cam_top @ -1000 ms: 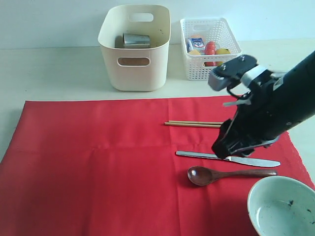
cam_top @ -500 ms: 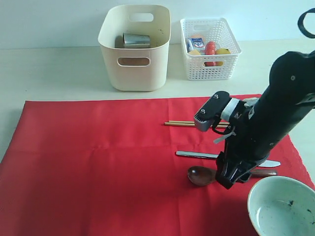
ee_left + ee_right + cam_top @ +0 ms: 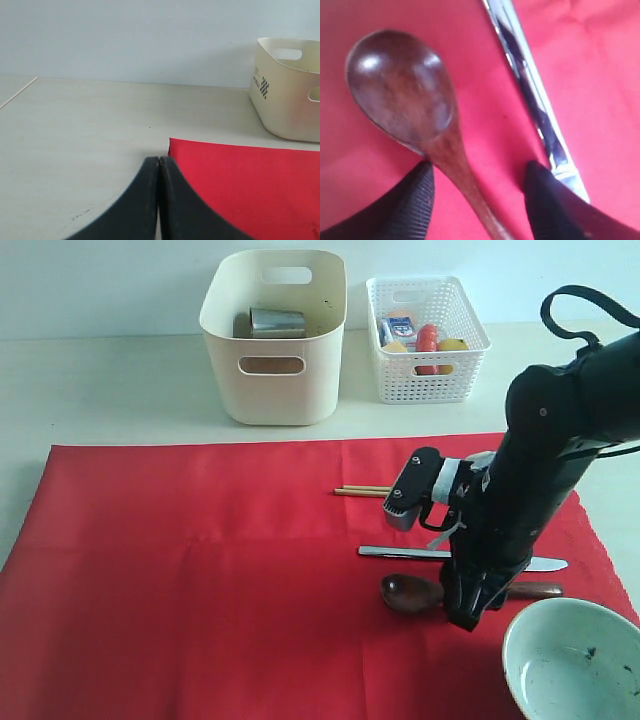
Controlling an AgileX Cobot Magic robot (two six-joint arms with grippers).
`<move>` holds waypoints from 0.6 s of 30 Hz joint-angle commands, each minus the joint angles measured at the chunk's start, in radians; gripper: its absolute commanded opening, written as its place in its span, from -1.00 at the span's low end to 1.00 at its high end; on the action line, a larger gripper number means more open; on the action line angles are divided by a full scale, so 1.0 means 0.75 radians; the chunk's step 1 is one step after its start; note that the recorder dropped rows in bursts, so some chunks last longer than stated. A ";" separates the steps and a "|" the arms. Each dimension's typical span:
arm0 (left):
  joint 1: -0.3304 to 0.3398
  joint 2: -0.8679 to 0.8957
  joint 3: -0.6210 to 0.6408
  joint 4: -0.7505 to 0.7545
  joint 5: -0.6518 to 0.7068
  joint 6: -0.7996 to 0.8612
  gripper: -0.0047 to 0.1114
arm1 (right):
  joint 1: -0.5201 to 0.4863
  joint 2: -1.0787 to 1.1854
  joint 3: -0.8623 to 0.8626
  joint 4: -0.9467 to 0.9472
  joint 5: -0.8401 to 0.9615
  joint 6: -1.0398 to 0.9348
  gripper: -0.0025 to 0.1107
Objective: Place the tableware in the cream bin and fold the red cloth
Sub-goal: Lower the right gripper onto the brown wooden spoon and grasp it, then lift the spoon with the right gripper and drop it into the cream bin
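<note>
The red cloth [image 3: 200, 570] lies flat on the table, and on its right part are the chopsticks [image 3: 362, 490], the metal knife [image 3: 400, 553], the dark wooden spoon [image 3: 405, 592] and the pale bowl [image 3: 570, 660]. A steel cup [image 3: 275, 322] lies inside the cream bin [image 3: 272, 390]. My right gripper [image 3: 462, 615] points down at the cloth. In the right wrist view this gripper [image 3: 479, 167] is open, one finger on each side of the spoon [image 3: 402, 85] handle, with the knife [image 3: 530, 85] just beside one finger. My left gripper [image 3: 159, 160] is shut and empty, raised well above the bare table by the cloth's corner [image 3: 172, 142].
A white lattice basket [image 3: 425, 375] holding food and a small carton stands right of the cream bin. The bowl sits close to my right arm at the cloth's front right corner. The cream bin [image 3: 290, 95] also shows in the left wrist view.
My right arm has come down and forward from above the knife to the spoon. Its fingers now straddle the spoon's handle at the cloth.
</note>
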 commanded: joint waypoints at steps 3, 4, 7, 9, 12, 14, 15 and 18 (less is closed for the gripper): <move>-0.010 -0.007 0.004 0.005 -0.009 0.001 -0.88 | 0.002 0.027 -0.001 -0.016 -0.003 -0.070 -0.42; -0.010 -0.007 0.004 0.005 -0.009 0.001 -0.88 | 0.002 0.027 -0.001 -0.016 -0.003 -0.070 -0.49; -0.010 -0.007 0.004 0.005 -0.009 0.001 -0.88 | 0.002 0.014 -0.001 -0.009 -0.003 -0.070 -0.68; -0.010 -0.007 0.004 0.005 -0.009 0.001 -0.88 | 0.002 -0.009 -0.001 0.004 -0.003 -0.070 -0.81; -0.010 -0.007 0.004 0.005 -0.009 0.001 -0.88 | 0.002 -0.048 -0.026 0.009 -0.003 -0.070 -0.96; -0.010 -0.007 0.004 0.005 -0.009 0.001 -0.88 | 0.002 -0.079 -0.049 0.061 -0.003 -0.089 -0.96; -0.010 -0.007 0.004 0.005 -0.009 0.001 -0.88 | 0.002 -0.091 -0.057 0.113 0.001 -0.118 -0.96; -0.010 -0.007 0.004 0.005 -0.009 0.001 -0.88 | 0.002 -0.150 -0.115 0.327 0.011 -0.289 -0.96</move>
